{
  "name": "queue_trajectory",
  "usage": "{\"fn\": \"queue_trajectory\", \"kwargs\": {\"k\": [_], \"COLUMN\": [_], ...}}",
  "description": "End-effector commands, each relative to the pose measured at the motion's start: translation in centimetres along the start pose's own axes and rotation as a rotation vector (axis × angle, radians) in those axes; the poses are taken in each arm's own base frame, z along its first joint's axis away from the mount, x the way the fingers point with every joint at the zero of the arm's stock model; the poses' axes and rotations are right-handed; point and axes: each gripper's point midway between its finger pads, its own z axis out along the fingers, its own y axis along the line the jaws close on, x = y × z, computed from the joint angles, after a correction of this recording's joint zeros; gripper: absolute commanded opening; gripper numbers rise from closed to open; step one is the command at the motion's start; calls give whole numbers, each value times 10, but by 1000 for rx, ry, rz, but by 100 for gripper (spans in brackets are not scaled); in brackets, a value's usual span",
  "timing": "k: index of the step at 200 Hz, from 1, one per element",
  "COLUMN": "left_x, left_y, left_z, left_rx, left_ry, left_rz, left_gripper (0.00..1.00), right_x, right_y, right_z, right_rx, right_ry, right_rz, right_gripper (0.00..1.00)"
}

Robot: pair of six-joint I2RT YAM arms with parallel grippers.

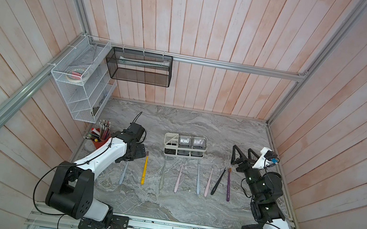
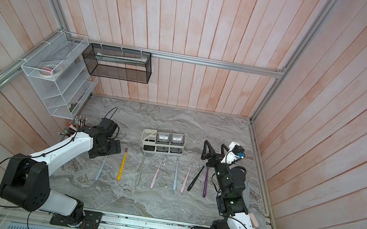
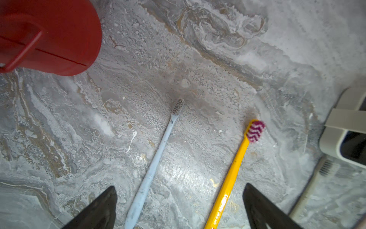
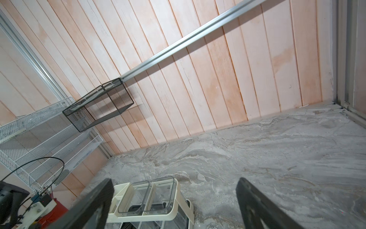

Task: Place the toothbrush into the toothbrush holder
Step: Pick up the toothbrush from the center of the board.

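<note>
In both top views a row of toothbrushes (image 1: 178, 178) is lying flat on the marbled desk (image 1: 162, 204), heads pointing toward the white toothbrush holder (image 1: 168, 140). The holder is standing just behind the middle of the row, and no brush is sitting in it. The left end effector (image 1: 132, 155) is hanging low over the end of the row near the red cup of pencils (image 1: 100, 143). The right end effector (image 2: 213, 148) is being held raised beside the holder, spread wide and empty.

In the left wrist view the left end effector (image 3: 179, 190) is standing fully open with nothing in it. The pale blue toothbrush (image 3: 156, 164) and the yellow toothbrush (image 3: 231, 174) are both lying between its fingers, apart from each other. Closing from here is risking a pinch on two handles at once, or one brush being shoved sideways into the other. The handles are also lying thin and flat, so the tips may be scraping the desk or sliding over them. The red cup (image 3: 49, 35) is sitting near enough to be knocked by a sideways swing.

In the right wrist view the right end effector (image 4: 176, 184) is gaping to the right of the holder (image 4: 178, 198), gripping nothing.
</note>
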Motion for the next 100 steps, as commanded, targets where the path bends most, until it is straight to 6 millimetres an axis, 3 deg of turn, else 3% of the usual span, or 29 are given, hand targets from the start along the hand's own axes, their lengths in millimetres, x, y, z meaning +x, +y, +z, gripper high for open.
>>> {"fn": "queue_trajectory", "kwargs": {"k": [1, 24, 53, 100], "left_x": [-3, -7, -8, -18], "left_y": [0, -4, -11, -1], "left_z": [-4, -1, 20, 47], "left_rx": [-13, -4, -5, -52], "left_ry": [3, -9, 21, 41], "left_rz": [51, 53, 57, 55], "left_gripper": [95, 95, 92, 84], "right_x": [-9, -13, -15, -18], "right_y": [8, 13, 22, 33], "right_z": [-4, -7, -8, -13], "right_rx": [-14, -33, -66, -100], "right_ry": [-5, -11, -6, 1], "right_rz": [-12, -13, -16, -35], "right_gripper": [98, 98, 98, 98]}}
